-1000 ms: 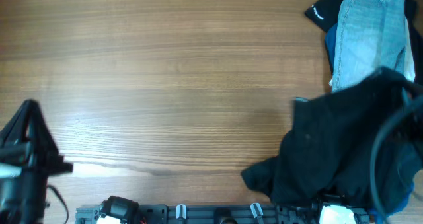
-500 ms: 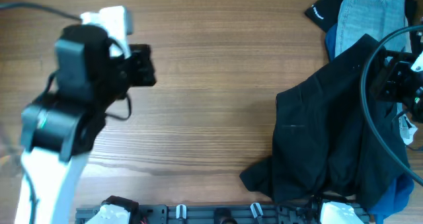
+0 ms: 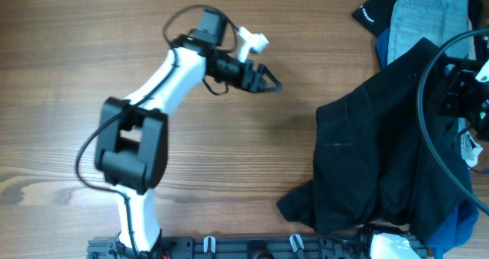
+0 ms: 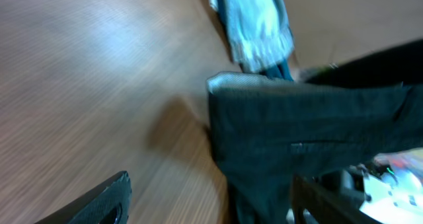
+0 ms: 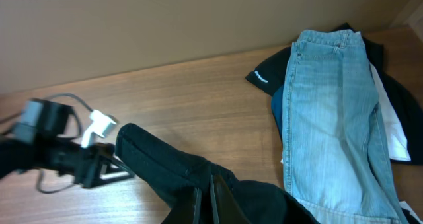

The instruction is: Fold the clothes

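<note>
Now, left fingers [image 4: 106, 201]: spread wide with nothing between them; the left gripper [image 3: 267, 80] points at the shorts [image 3: 382, 160] from their left, near but not touching.
Right fingers: closed narrow on a fold of the shorts; the right gripper [image 5: 206, 199] holds the cloth up at their right side.
Just changed: a second ago the left arm was parked well left of the shorts, and it has since swung down and stretched across the table [image 3: 229, 167] toward them. The shorts' left edge has drawn straighter and higher.
Meaning: probably a two-handed spread is being set up. No fold is made yet, and the left side needs a grip first.
Shorts: partly on the table, partly lifted; the jeans [image 3: 424, 37] lie beyond their upper right, overlapped as seen from above.
Hard to make out: the left wrist view is smeared. The right pinch is cut off at the frame's bottom. From above, a cable [image 3: 425, 129] and the frame edge hide the right gripper. The two legs cannot be told apart.
</note>
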`<state>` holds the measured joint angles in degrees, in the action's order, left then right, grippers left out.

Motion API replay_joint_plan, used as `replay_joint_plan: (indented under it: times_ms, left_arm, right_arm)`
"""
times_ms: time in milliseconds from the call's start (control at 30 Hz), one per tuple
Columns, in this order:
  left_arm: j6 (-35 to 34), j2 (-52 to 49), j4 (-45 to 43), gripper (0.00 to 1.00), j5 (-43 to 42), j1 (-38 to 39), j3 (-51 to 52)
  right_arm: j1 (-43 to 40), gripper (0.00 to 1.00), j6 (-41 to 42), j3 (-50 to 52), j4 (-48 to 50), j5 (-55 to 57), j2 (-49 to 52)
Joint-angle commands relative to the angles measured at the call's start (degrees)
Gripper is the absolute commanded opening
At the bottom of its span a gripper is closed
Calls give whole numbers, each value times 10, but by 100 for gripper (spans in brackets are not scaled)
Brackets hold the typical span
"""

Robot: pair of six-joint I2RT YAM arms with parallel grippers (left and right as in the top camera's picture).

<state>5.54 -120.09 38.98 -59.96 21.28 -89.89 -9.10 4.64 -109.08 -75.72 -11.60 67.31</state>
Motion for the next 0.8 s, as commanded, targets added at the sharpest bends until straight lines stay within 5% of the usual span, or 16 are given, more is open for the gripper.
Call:
replay_joint_plan:
  times_ms: [0, 333, 667, 767]
  left_arm:
    - [17, -37, -41, 79, -61, 41, -3]
    - [-48, -92, -204, 84, 44, 112, -3]
    - [-47, -113, -291, 92, 41, 160, -3]
    - [-47, -113, -303, 93, -36, 160, -3]
  right_arm:
    - [-3, 4, -1, -3, 8, -14, 0]
    - [-3, 4, -1, -3, 9, -14, 0]
    - [-3, 4, -1, -3, 7, -14, 0]
    - [-3, 4, -2, -3, 7, -14, 0]
